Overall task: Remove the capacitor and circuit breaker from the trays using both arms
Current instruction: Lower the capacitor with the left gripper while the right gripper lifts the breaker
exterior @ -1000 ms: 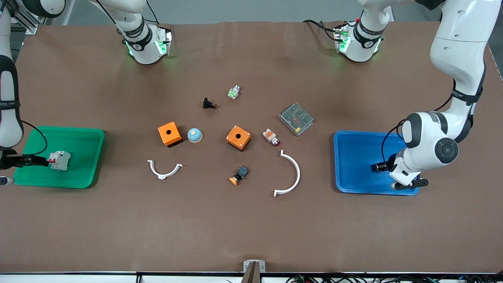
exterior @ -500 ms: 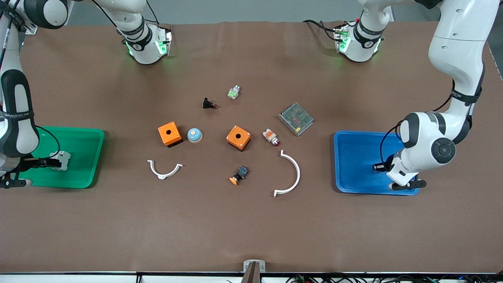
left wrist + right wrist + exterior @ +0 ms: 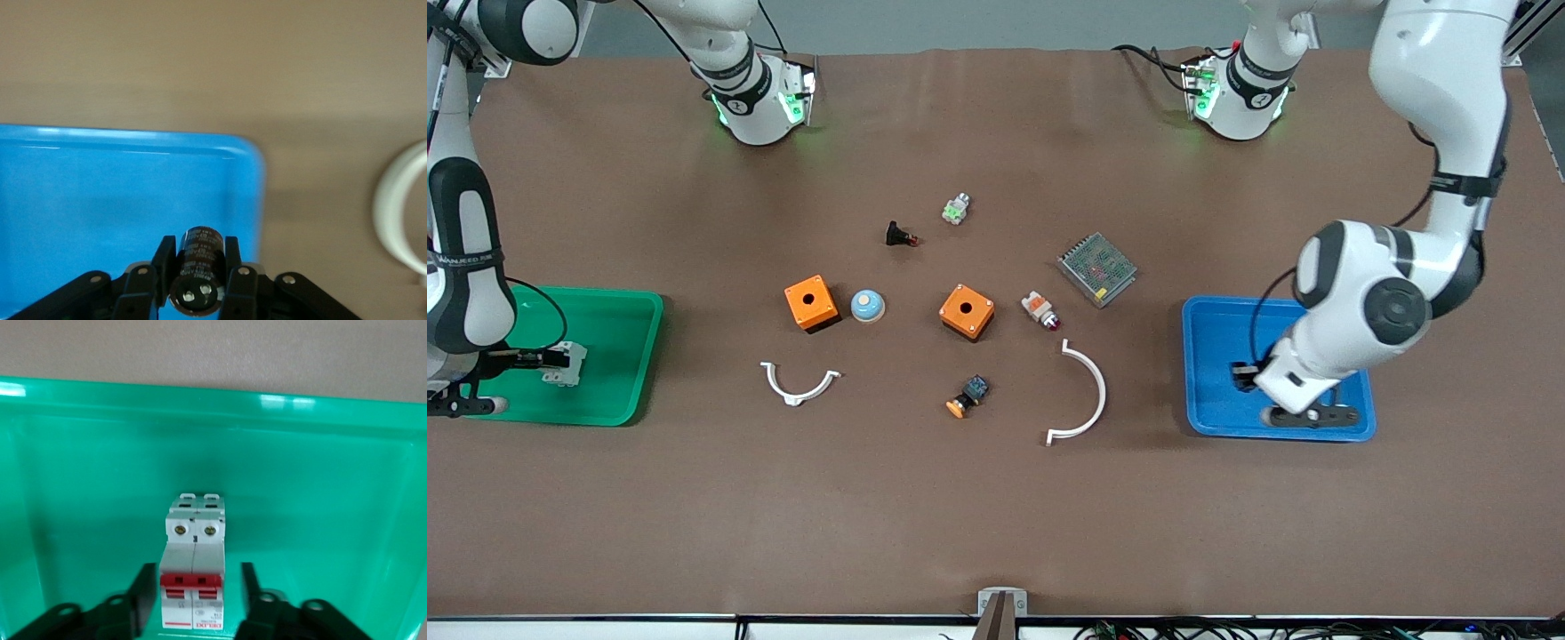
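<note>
- Front view: the green tray (image 3: 618, 356) sits at the 9 o'clock edge of the table (image 3: 996, 516), at the right arm's end. The blue tray (image 3: 1209, 320) sits at 3 o'clock, at the left arm's end.
- The right tool (image 3: 534, 360) is low inside the green tray, pointing nearly straight down.
- Right wrist view: the breaker (image 3: 193, 573) lies on the tray floor with its red levers toward the camera. The tool's fingers (image 3: 143, 590) stand apart, one on each side of it, with a strip of green showing between each finger and the grey body.
- The left tool (image 3: 1240, 373) is over the blue tray, by the rim that faces the table's middle.
- Left wrist view: the fingers (image 3: 164, 257) are clamped on the capacitor (image 3: 198, 248), whose black end with two terminals faces the camera. Whether it touches the tray floor I cannot tell.
- Two orange boxes (image 3: 811, 303) (image 3: 967, 311) lie in the table's middle, with a blue dome (image 3: 867, 306) between them.
- At 6 o'clock from the boxes lie a small white arc (image 3: 800, 384) and an orange-capped button (image 3: 967, 396). A larger white arc (image 3: 1083, 396) lies at 3 o'clock from the button.
</note>
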`<control>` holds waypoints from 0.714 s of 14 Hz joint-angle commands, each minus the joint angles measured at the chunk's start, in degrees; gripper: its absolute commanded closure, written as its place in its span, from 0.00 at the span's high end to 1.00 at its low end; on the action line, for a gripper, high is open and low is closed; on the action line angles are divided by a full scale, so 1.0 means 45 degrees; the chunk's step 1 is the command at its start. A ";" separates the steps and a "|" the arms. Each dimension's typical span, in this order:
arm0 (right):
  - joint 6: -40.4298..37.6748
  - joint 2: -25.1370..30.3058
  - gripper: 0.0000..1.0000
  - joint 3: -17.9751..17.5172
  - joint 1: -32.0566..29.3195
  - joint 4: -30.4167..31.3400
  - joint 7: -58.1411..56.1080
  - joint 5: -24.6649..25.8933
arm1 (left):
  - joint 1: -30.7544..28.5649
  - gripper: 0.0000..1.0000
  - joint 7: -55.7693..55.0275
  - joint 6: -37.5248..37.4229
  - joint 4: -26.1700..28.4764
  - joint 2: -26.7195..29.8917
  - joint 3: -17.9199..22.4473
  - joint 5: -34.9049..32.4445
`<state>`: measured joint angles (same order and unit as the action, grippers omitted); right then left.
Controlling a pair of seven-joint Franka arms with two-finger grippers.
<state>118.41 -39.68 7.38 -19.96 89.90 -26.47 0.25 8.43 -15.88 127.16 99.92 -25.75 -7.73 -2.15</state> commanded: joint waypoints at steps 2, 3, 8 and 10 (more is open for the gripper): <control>-0.0083 0.0086 0.28 -0.0215 -0.0175 0.0023 0.0004 0.0139 | 0.1814 0.01 -0.1857 -0.0192 -0.2043 -0.1538 0.0117 -0.0187; -0.0083 0.0106 0.26 -0.0215 -0.0136 -0.0035 0.0004 0.0139 | 0.2263 0.01 -0.2287 -0.0173 -0.2532 -0.2045 0.0117 -0.0168; -0.2865 0.1176 0.25 -0.0332 0.0194 -0.1223 0.0043 -0.0037 | 0.3848 0.01 -0.4243 0.0216 -0.4469 -0.4313 0.0351 -0.0167; -0.4237 0.1802 0.25 -0.0312 0.0973 -0.1752 0.0256 -0.0056 | 0.4103 0.02 -0.4498 0.0665 -0.4510 -0.4705 0.0352 -0.0168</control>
<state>104.74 -35.93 6.10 -18.42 83.11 -26.46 0.20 25.76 -34.70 129.42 82.36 -44.69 -6.97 -2.15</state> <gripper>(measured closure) 0.604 0.656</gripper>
